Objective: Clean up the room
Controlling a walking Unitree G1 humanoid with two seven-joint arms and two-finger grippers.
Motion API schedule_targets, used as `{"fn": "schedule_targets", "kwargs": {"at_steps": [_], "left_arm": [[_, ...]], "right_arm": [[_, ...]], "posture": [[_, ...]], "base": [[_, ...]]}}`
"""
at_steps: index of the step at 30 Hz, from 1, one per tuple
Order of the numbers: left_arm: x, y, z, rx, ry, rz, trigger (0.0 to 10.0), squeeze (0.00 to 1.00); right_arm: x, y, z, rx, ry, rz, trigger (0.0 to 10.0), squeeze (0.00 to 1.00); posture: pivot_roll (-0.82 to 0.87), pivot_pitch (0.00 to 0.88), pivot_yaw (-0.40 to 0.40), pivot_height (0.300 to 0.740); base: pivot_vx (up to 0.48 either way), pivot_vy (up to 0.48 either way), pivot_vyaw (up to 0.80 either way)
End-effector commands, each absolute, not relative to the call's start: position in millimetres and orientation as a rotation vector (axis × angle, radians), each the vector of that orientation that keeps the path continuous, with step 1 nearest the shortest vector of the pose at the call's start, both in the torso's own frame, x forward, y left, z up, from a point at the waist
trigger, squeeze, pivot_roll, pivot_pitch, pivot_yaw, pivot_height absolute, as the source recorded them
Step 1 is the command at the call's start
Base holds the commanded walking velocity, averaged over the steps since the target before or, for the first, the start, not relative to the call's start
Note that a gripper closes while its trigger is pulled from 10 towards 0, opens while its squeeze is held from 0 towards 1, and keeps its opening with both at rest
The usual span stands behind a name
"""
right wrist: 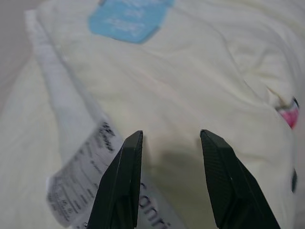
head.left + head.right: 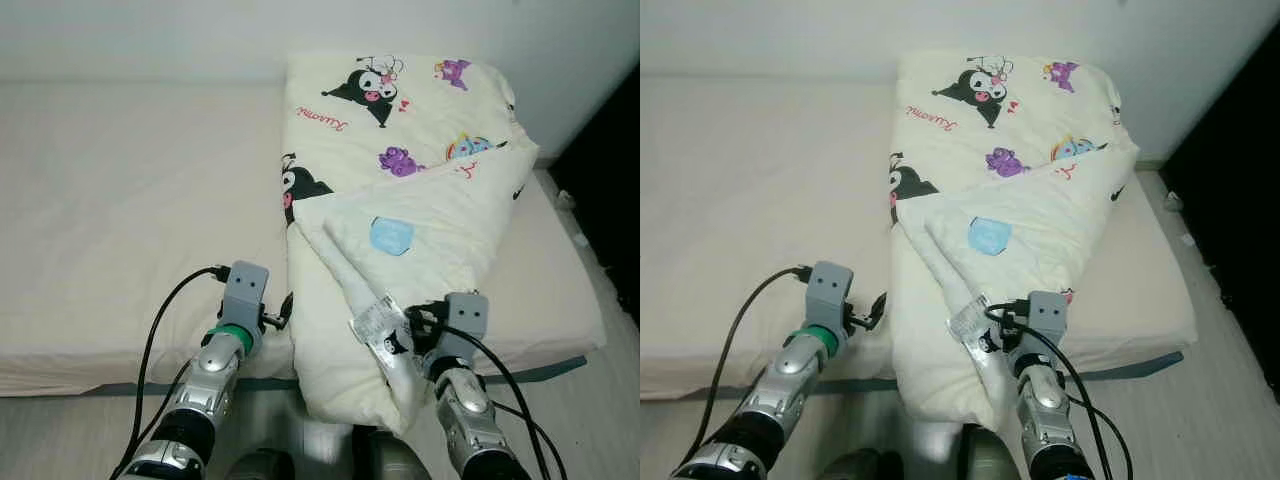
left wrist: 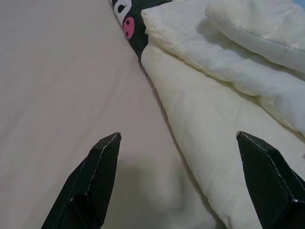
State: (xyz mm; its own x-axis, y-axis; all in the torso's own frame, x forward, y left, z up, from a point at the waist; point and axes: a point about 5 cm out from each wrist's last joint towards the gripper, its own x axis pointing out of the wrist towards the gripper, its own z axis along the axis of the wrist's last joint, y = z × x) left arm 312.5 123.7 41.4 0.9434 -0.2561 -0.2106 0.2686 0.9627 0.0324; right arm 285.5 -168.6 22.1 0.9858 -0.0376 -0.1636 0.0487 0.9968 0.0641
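A cream quilt printed with cartoon figures lies folded on the right half of the bed, and its near end hangs over the front edge. A blue patch and a white care label sit on the folded-over corner. My left gripper is open at the bed's front edge, just left of the quilt's side, with one fingertip over the bare mattress. My right gripper is open over the folded corner. Its fingertips are beside the label, with quilt fabric showing between them.
The beige mattress stretches bare to the left of the quilt. A white wall runs behind the bed. Pale floor lies in front and to the right, beside a dark opening.
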Motion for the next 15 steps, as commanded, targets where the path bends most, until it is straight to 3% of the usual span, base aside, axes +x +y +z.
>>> {"fn": "schedule_targets", "kwargs": {"at_steps": [1, 15], "left_arm": [[305.2, 127.2, 34.1, 0.039, 0.219, -0.269, 10.0, 0.00], [307.4, 124.1, 43.2, 0.012, 0.160, -0.305, 10.0, 0.00]], "right_arm": [[281.0, -171.1, 19.4, 0.033, 0.164, -0.044, 10.0, 0.00], [287.8, -174.3, 27.2, 0.005, 0.141, -0.051, 10.0, 0.00]], "posture": [[-0.03, 0.108, 0.068, 0.740], [-0.03, 0.102, 0.049, 0.740]], "base": [[0.000, 0.000, 0.00], [0.000, 0.000, 0.00]]}}
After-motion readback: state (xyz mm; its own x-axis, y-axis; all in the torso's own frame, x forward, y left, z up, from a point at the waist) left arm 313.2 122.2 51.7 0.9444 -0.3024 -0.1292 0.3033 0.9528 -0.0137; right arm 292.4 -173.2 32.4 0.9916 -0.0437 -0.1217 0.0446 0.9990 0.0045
